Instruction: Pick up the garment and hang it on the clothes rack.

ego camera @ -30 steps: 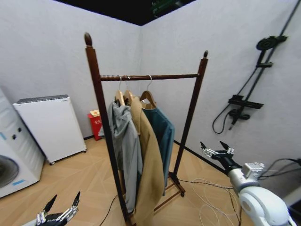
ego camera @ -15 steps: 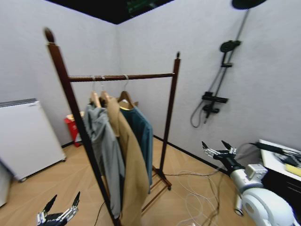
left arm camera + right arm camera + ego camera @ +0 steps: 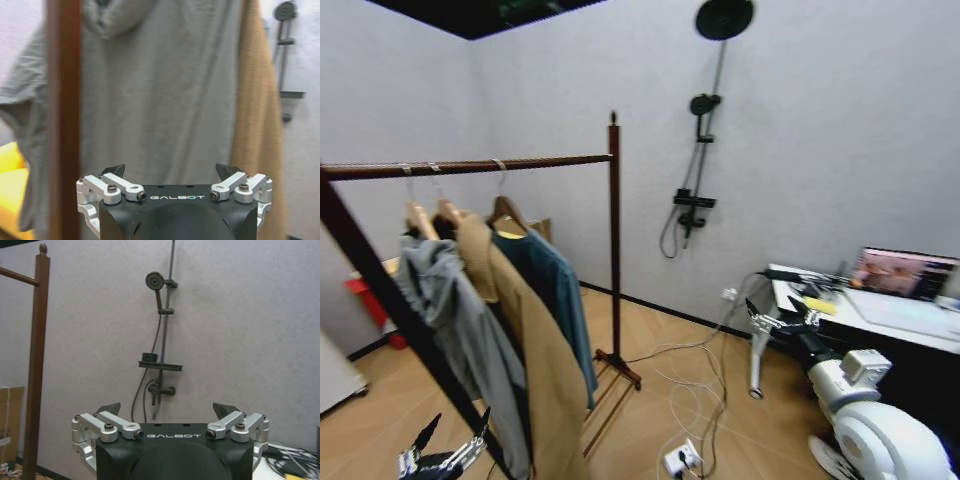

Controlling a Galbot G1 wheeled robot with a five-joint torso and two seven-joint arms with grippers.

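Clothes rack: the tall dark reddish-brown wooden clothes rack (image 3: pixel 613 240) with knob-topped posts is standing on the light wood floor (image 3: pixel 660 420) in front of the grey wall; its horizontal top bar is carrying three hangers.
Garment: the dark teal long-sleeved garment (image 3: pixel 552 290) of soft fabric is hanging from the rack's top bar on a darker brown wooden hanger with a metal hook, the nearest of the three to the rack's far post.
Coat: a long tan coat (image 3: pixel 525 370) is hanging on the rack just beside the garment, touching it on the side away from the far post.
Hoodie: a grey hoodie (image 3: pixel 455 330) is hanging on the rack beyond the coat, next to the rack's near post.
Left gripper: the left gripper (image 3: pixel 445 450) is hovering level with the body of the hoodie by the rack's near post, fingers spread wide and holding nothing; in the left wrist view (image 3: pixel 175 172) it is pointing at the grey hoodie with the near post just beside it.
Right gripper: the right gripper (image 3: pixel 782 318) is hanging well apart from the rack, on the side of its far post, fingers spread wide and empty; in the right wrist view (image 3: pixel 167 410) it is facing the wall past the rack's far post.
Shower set: a black shower fitting (image 3: pixel 698 150) with a round head is hanging on the wall beyond the rack's far post.
Counter: a white counter (image 3: pixel 910 320) carrying a lit screen is standing farther from the rack than the right gripper.
Cables: white cables (image 3: pixel 695 400) are lying on the floor near the rack's base.
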